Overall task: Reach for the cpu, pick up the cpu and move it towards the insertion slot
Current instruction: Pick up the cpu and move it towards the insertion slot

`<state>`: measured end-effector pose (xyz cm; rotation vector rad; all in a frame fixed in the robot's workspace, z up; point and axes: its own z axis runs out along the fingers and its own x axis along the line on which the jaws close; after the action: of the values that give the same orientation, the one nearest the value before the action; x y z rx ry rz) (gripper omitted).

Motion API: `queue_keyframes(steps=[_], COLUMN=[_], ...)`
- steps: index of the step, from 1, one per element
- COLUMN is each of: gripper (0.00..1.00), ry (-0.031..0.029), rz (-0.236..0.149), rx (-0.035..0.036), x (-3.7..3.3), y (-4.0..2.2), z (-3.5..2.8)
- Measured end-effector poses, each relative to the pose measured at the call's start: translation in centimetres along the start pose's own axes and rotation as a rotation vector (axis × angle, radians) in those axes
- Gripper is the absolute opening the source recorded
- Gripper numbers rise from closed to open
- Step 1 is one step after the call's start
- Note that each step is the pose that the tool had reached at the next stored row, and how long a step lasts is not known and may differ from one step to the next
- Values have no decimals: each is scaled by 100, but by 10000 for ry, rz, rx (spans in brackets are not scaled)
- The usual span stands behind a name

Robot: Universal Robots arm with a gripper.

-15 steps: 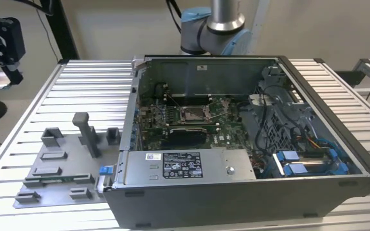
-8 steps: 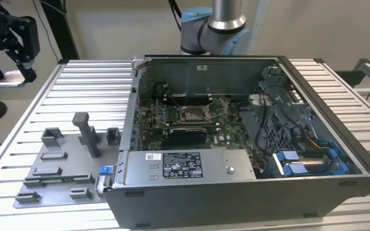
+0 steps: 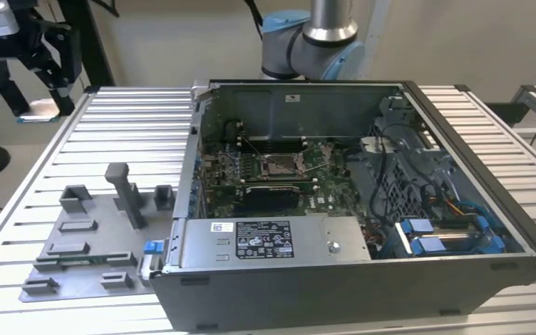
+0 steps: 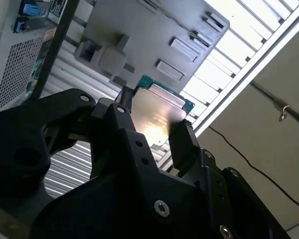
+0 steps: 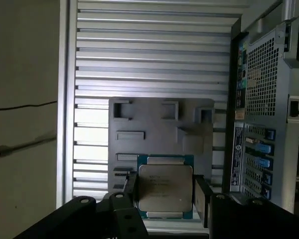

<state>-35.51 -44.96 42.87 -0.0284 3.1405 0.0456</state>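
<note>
CPU (image 5: 165, 191), a small thin square chip with a pale silver face and a green rim, is clamped by two opposite edges between the black fingers (image 5: 201, 196) of the black claw (image 3: 38, 105), which is closed on it. In both wrist views the chip sits flat between the fingertips, its silver face toward the cameras. In the exterior view the claw hangs raised at the exterior view's left, near the far corner of the ribbed aluminium counter (image 3: 128, 125). To its right, the flat grey plastic fixture plate (image 3: 91, 241) with upright blocks lies on the counter. Further right stands the open dark grey computer case (image 3: 343, 296). Inside it is the insertion slot (image 3: 282, 165), a square socket with a shiny metal frame on green board, well apart from claw and chip.
</note>
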Motion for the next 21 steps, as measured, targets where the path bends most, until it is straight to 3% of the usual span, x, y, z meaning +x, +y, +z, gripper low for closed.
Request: queue_keyframes(steps=[21], gripper=[0], ry=[2], rz=[-1], rx=[0], x=[-632], y=[93], z=[3])
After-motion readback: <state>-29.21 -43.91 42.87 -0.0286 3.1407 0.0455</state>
